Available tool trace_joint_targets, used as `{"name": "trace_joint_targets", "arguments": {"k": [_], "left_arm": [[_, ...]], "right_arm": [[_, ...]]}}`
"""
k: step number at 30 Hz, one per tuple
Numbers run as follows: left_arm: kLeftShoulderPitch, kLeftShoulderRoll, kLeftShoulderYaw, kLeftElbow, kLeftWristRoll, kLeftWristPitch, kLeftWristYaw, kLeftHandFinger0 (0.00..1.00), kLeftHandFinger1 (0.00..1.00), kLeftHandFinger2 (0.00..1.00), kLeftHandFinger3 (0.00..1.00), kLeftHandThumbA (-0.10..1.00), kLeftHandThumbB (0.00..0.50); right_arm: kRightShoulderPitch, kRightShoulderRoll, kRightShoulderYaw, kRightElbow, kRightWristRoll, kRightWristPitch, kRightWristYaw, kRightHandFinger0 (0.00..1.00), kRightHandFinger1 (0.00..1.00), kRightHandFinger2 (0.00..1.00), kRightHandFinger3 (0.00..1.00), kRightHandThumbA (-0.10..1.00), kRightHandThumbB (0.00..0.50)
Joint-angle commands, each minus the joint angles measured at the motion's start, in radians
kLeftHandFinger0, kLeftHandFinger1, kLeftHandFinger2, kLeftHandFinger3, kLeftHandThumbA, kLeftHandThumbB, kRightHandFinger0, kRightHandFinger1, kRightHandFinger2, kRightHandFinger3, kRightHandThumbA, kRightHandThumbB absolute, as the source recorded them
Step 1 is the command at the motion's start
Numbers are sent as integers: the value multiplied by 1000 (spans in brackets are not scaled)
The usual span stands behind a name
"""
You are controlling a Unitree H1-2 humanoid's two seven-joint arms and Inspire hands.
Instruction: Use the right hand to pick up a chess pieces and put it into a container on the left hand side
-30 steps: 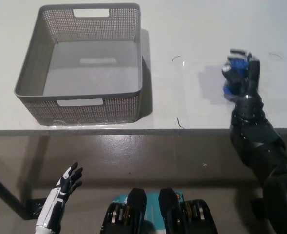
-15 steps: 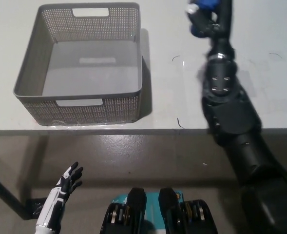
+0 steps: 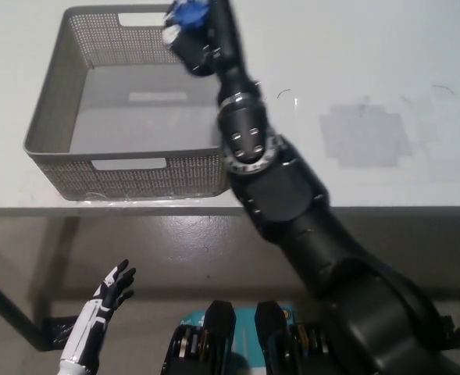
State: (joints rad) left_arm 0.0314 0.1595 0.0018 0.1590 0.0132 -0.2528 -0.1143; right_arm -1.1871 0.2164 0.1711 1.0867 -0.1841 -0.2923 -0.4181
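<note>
Since a moment ago the right hand [image 3: 194, 35] has swung from the table's right side to above the basket [image 3: 58, 109], fingers clamped on the blue chess piece [image 3: 186, 12]. Only release remains. Left hand [image 3: 108, 293] idles low, fingers apart.

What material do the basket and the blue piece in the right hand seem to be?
Basket: likely matte grey plastic, with fine perforated walls and moulded handle slots. Blue piece in the right hand: probably plastic; its colour is uniform, but it is too blurred to be sure.
</note>
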Motion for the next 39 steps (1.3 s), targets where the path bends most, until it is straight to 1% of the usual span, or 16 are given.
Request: {"name": "trace_joint_targets", "arguments": {"k": [1,4,9,12,15,16,17,18,19,20,22,24,26,32,38,39], "left_arm": [[-10,18,-6,-18,6,-11,-11,1000,1000,1000,1000,1000,239],[-13,17,-5,-17,5,-11,-11,1000,1000,1000,1000,1000,236],[-18,15,-8,-20,1,-11,-15,1000,1000,1000,1000,1000,247],[-18,19,-9,-21,-2,-11,-20,1000,1000,1000,1000,1000,253],[-24,20,-10,-13,-3,-18,-23,1000,1000,1000,1000,1000,253],[-26,21,-11,-10,8,-24,-19,1000,1000,1000,1000,1000,262],[-26,21,-11,-8,9,-27,-17,1000,1000,1000,1000,1000,275],[-29,20,-11,-6,9,-29,-16,1000,1000,1000,1000,1000,276],[-31,19,-11,-3,6,-32,-17,1000,1000,1000,1000,1000,281],[-31,20,-12,-2,10,-33,-16,1000,1000,1000,1000,1000,282],[-30,22,-15,-6,18,-32,-15,1000,1000,1000,1000,1000,274],[-29,20,-14,-10,15,-28,-14,1000,1000,1000,1000,1000,282],[-30,18,-14,-5,18,-30,-10,1000,1000,1000,1000,1000,292],[-31,23,-17,-6,24,-32,-14,1000,1000,1000,1000,1000,282],[-33,27,-19,5,35,-34,-12,1000,1000,1000,1000,1000,306],[-31,30,-21,9,47,-41,-8,1000,1000,1000,1000,1000,297]], "right_arm": [[-103,34,16,87,-21,-114,19,0,372,824,801,-100,133],[-128,44,15,147,-16,-108,22,0,404,847,803,-100,129],[-151,41,37,223,-37,-109,12,0,387,838,794,-100,135],[-153,33,42,242,-34,-88,23,5,423,862,816,-100,156],[-152,25,46,251,-38,-67,28,42,420,740,692,-100,164],[-150,18,49,250,-39,-58,52,296,599,871,880,73,169],[-148,10,46,249,-32,-53,91,487,724,947,1000,232,199],[-147,4,44,250,-26,-59,119,580,755,935,1000,291,210],[-147,-2,47,252,-26,-57,145,761,935,1000,1000,432,242],[-147,-6,42,253,-18,-55,173,827,1000,1000,1000,525,268],[-145,-21,50,254,-18,-38,258,1000,1000,1000,1000,804,365],[-147,-28,70,254,-42,-21,274,1000,1000,1000,1000,950,418],[-144,-32,80,249,-49,-20,283,1000,1000,1000,1000,992,430],[-144,-43,99,225,-62,-30,252,1000,1000,1000,1000,1000,435],[-137,-61,64,173,-30,-61,267,1000,1000,1000,1000,1000,441],[-133,-66,52,149,-19,-58,277,1000,1000,1000,1000,1000,443]]}}
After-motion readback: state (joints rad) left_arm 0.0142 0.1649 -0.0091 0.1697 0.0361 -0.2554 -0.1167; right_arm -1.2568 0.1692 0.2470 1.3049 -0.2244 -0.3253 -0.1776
